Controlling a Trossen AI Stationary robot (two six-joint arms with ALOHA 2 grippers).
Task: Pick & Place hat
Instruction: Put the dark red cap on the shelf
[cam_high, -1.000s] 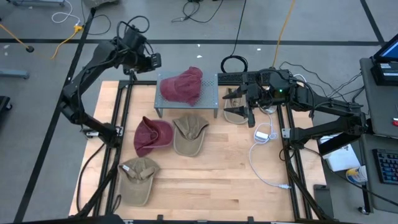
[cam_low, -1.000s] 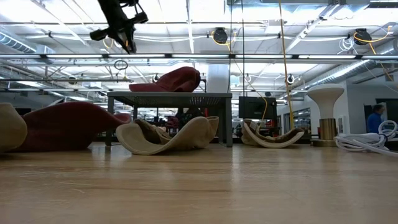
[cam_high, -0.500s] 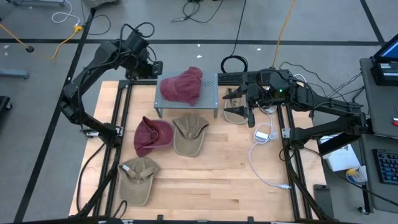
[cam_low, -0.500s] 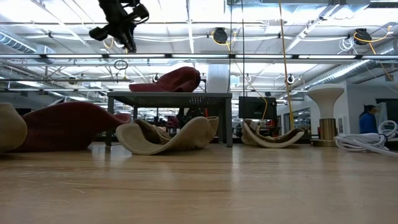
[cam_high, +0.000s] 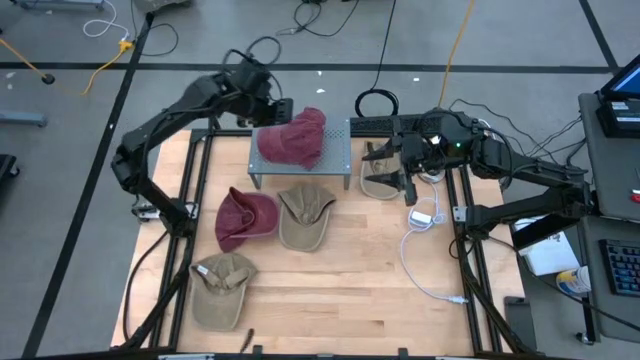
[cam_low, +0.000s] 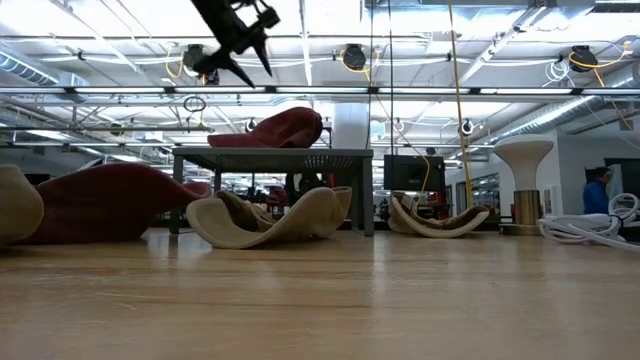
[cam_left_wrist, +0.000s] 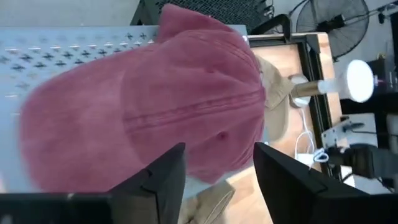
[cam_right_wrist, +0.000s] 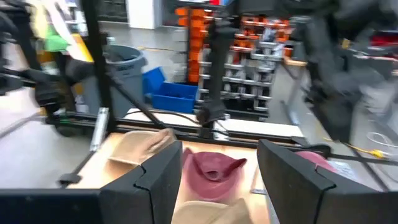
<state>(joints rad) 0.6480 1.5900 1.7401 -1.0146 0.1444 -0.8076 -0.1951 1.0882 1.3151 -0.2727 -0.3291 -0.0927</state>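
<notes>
Directly below left end effector (cam_left_wrist: 214, 180), red hat (cam_left_wrist: 155, 99)

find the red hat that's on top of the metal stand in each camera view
High view: red hat on the grey stand, near the table's far edge, left gripper beside it.
Low view: centre, atop the stand.
Left wrist view: fills the frame, beyond the open fingers.
Right wrist view: cannot tell which red hat shows.
Shared landmark: the stand.
</notes>
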